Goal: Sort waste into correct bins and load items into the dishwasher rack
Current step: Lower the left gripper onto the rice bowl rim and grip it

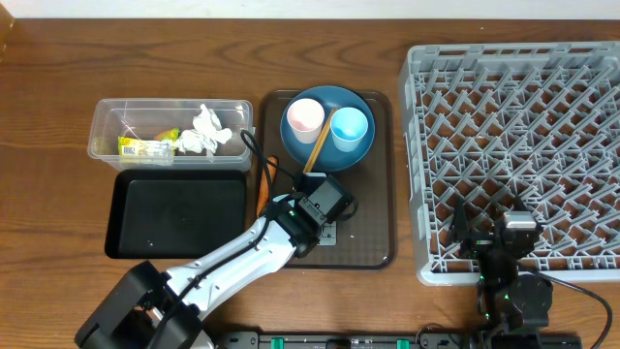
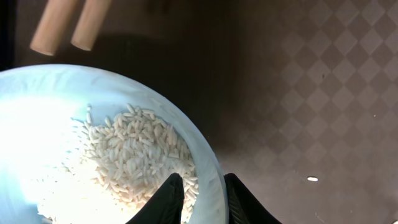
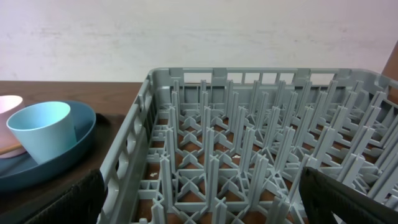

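Note:
The light blue bowl with white rice grains is at the lower left of the left wrist view. My left gripper is shut on its rim, one finger inside and one outside. Overhead, the left gripper is over the dark brown tray and hides the bowl. The dark blue plate carries the pink cup, the light blue cup and the chopsticks. The tissue and wrapper lie in the clear container. My right gripper is open and empty over the grey rack.
The black tray sits in front of the clear container. The dark brown serving tray lies between the bins and the rack. An orange carrot lies at its left edge. One loose rice grain is on the tray.

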{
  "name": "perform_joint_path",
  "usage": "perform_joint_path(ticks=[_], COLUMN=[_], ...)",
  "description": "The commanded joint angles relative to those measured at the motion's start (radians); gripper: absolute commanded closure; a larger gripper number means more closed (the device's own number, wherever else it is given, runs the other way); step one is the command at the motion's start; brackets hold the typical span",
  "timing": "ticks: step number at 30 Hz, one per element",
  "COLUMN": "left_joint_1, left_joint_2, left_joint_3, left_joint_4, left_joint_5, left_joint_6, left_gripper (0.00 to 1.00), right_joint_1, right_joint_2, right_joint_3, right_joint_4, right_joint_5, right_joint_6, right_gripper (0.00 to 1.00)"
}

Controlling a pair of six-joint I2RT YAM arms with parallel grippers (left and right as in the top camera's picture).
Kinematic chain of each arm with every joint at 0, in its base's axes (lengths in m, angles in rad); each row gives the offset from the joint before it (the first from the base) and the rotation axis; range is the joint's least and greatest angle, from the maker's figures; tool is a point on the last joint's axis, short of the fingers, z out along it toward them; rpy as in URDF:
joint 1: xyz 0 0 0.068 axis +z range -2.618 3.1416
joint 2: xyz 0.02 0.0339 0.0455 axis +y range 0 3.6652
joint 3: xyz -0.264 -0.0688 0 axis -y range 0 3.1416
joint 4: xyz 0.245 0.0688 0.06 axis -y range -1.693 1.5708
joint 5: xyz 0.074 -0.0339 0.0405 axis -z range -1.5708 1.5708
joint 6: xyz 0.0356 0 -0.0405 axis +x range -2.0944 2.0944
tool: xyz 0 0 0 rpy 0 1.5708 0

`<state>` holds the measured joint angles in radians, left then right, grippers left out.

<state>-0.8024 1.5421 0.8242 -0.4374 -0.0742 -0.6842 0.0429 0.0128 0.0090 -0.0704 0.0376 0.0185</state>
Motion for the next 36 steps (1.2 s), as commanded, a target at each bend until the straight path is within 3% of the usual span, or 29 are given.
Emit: perform_joint_path(ticks=[1, 21, 36], left_joint_1=[-0.002, -0.002, -0.002], left_joint_2=[0.006, 0.006, 0.001], left_joint_3=[-0.011, -0.021, -0.021], left_joint_4=[-0.002, -0.002, -0.014], left_joint_5=[0.007, 0.015, 0.038], left_joint_6=[-0.01, -0.01, -0.009], left_gripper=[0.77, 0.92, 0.94], right_joint_1=[0.009, 0.009, 0.009], right_joint_2=[0.0, 0.0, 0.0], right_joint_3=[-0.003, -0.003, -0.003], right_joint_4=[-0.001, -0.001, -0.001], right_joint_5=[0.003, 0.003, 0.003], right_joint_6=[0.003, 0.003, 0.003], right_gripper=[0.01, 0.01, 0.01])
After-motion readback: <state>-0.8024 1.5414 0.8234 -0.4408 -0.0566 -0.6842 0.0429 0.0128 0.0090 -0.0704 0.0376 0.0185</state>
